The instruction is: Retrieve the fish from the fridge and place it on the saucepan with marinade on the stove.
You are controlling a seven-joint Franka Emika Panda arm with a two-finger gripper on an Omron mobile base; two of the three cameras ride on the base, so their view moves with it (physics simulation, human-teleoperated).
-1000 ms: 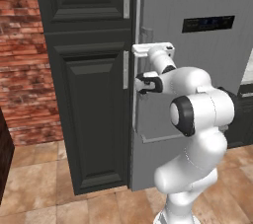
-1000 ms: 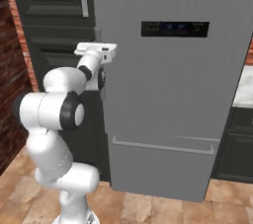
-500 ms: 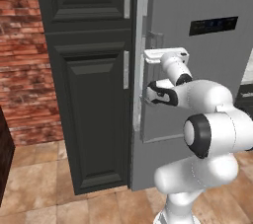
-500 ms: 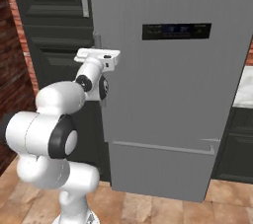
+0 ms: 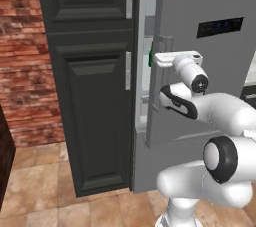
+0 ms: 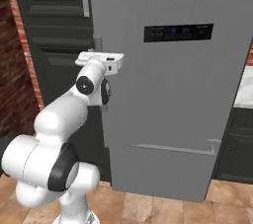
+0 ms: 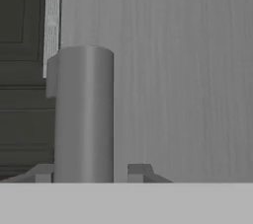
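The white arm rises from the base, bends at a large dark elbow joint and reaches forward and up at about chest height. The wrist is turned so that the hand lies flat and level. The gripper (image 5: 159, 60) points away from the base. In the hand view its two fingertips (image 7: 139, 171) stand apart, one on each side of an upright grey bar, with a small gap to it.
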